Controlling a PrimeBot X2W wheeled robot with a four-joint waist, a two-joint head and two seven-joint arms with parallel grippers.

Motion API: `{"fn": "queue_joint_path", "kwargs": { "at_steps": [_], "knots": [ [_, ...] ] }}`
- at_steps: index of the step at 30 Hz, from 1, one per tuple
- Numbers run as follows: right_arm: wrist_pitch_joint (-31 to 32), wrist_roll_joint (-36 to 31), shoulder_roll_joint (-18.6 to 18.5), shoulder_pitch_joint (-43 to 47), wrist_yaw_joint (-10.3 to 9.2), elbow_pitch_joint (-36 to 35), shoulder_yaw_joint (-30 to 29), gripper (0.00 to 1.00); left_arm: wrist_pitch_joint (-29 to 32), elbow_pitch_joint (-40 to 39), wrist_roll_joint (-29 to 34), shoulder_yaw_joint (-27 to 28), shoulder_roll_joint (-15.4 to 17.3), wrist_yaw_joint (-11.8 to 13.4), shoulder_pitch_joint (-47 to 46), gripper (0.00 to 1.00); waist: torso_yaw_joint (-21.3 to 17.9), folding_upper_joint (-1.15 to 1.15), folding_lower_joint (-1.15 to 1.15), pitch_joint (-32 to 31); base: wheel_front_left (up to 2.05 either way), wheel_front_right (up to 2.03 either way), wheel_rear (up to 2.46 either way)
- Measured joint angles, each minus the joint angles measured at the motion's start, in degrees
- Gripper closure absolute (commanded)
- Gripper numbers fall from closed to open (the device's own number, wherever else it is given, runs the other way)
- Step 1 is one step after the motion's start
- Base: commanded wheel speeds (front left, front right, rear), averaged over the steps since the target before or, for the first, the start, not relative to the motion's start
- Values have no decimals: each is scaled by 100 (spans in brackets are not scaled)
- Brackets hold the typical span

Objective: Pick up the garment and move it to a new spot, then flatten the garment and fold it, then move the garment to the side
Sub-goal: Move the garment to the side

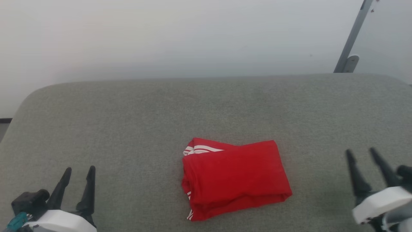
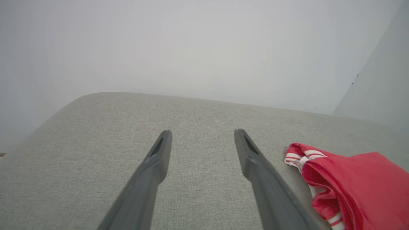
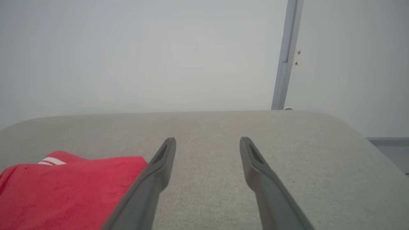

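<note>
Garment point(image 1: 236, 178): red jersey of soft cloth, folded into a thick, roughly rectangular bundle.
Top face: plain red, lightly creased.
Trim point(image 1: 199, 149): striped red and white, peeping out at the bundle's upper left corner and again at its lower left edge.
Layers: stacked folds showing along the left and bottom edges.
Pose: lying flat, slightly skewed, long side running left to right.
Place: lower centre of the head view, on the grey surface point(image 1: 128, 129).
</note>
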Motion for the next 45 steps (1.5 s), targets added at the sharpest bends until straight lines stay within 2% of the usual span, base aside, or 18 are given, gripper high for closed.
{"fn": "queue_joint_path", "kwargs": {
  "at_steps": [7,14,22,29,30,31,32,40,45],
  "knots": [
    [1059,659,-76,-326,0,-47,890,0,0,-14,0,-186,-18,0,-102,0,165,0,0,108,0,0,0],
    [2406,1214,-398,-921,-1,-157,1536,0,0,-16,-1,-441,-91,0,-331,0,387,0,0,410,0,0,0],
    [4233,1327,-716,-1451,-1,175,1841,0,0,48,-10,-754,-240,0,-672,0,734,0,0,800,0,0,0],
    [5303,1374,-648,-1699,-1,339,1866,0,-1,135,-37,-868,-305,0,-854,0,992,0,0,1110,0,0,0],
    [5384,1374,-628,-1725,-1,337,1863,9,0,149,-52,-873,-320,0,-881,0,1017,0,0,1147,0,0,0],
    [5434,1370,-613,-1757,-1,343,1848,82,0,149,-57,-875,-338,0,-915,0,1037,0,0,1183,0,0,0],
    [5464,1346,-594,-1777,-1,347,1833,100,0,153,-57,-871,-345,0,-940,0,1053,0,0,1215,0,0,0],
    [5486,1201,-452,-1842,8,131,1624,100,0,180,-55,-873,-325,0,-1078,0,980,0,0,1327,0,0,0],
    [5462,1007,-625,-1881,7,-37,1241,100,0,110,-14,-946,-252,0,-1277,0,804,0,0,1394,0,0,0]
  ]
}}
